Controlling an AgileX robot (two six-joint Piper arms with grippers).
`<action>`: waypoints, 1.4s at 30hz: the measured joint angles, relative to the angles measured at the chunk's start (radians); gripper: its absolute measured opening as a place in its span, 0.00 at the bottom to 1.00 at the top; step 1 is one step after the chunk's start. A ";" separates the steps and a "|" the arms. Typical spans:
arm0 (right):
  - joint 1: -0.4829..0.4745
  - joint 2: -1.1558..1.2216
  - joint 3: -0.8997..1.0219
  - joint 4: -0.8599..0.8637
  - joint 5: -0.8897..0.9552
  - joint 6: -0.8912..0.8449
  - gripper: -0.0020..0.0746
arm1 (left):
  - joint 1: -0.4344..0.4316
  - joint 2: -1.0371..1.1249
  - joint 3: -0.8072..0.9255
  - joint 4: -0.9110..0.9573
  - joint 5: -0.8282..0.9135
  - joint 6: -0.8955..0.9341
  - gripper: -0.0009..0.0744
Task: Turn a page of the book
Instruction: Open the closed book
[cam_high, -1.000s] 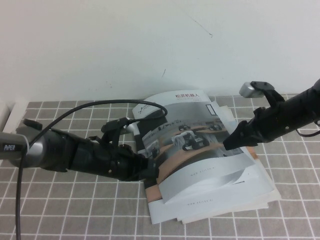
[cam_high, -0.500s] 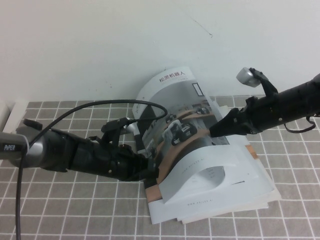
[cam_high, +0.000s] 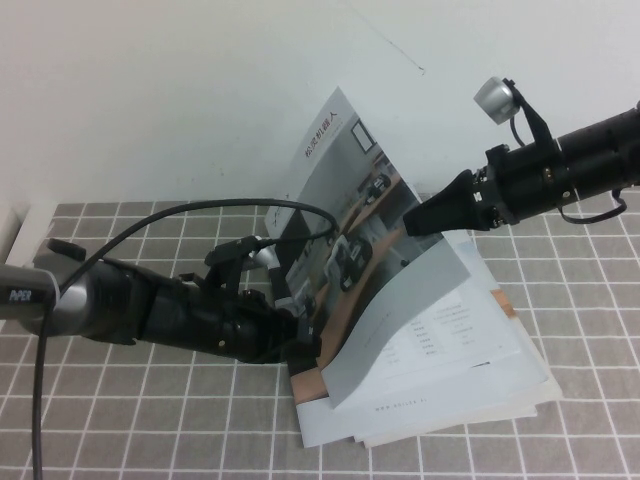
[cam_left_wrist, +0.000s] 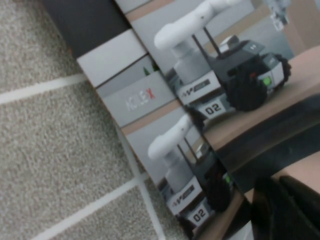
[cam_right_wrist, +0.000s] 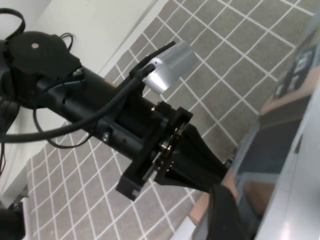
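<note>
Glossy page (cam_high: 345, 200) upright; right pincer (cam_high: 412, 222) props it, left pincer (cam_high: 298, 335) pins.

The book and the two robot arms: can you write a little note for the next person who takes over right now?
Right gripper: raised over the table, part open against the front cover, which it has lifted steeply, nearly upright.
Left gripper: low on the checked table, at the spine side of the book; whether it grips is unclear.
Things: the book lies on other booklets; an inner page shows beneath the raised cover.
Done: cover lifted and partway over.
Left: carry it across towards the left gripper's side, lay it flat, move away.
</note>
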 joint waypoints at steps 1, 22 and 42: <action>0.000 0.000 0.000 0.002 0.005 0.000 0.53 | 0.000 0.000 0.000 0.000 0.000 0.000 0.01; 0.099 0.000 -0.007 0.115 0.026 0.000 0.53 | -0.002 -0.107 0.001 -0.039 0.043 0.058 0.01; 0.100 0.000 -0.067 0.185 0.033 0.014 0.53 | -0.098 -0.791 0.034 0.630 0.071 -0.206 0.01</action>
